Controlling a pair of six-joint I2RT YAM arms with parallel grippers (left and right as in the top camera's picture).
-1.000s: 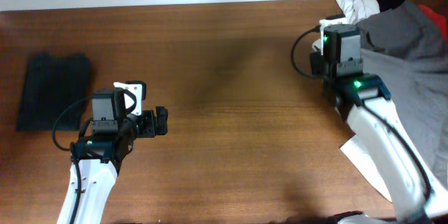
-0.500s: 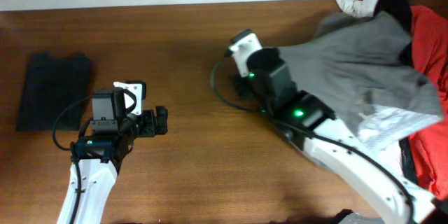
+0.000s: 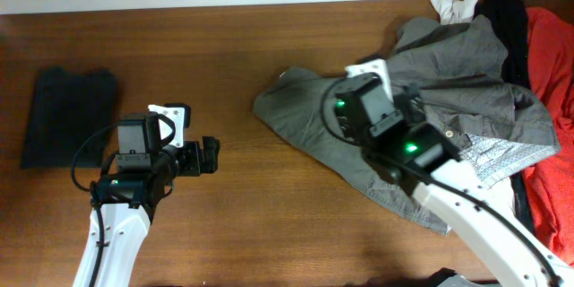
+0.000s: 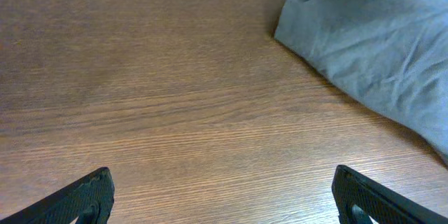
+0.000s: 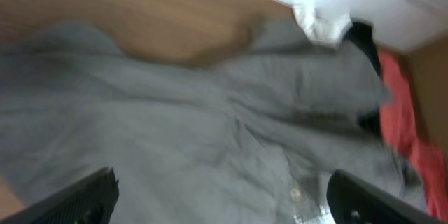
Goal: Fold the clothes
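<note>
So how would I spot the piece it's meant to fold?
Look at the right half of the wooden table. The big grey-khaki garment lies crumpled there. Its neighbours are a red garment, a black garment and a white cloth; it alone is grey, and largest.

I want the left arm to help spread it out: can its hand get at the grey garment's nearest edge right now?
Probably yes. The left hand is open and faces the grey garment, with only bare table between them; nothing blocks the way.

pincer [image 5: 220, 185]: spread wide; clothes [image 5: 175, 133]: crumpled grey, below; red garment [image 5: 393, 122]: right edge
</note>
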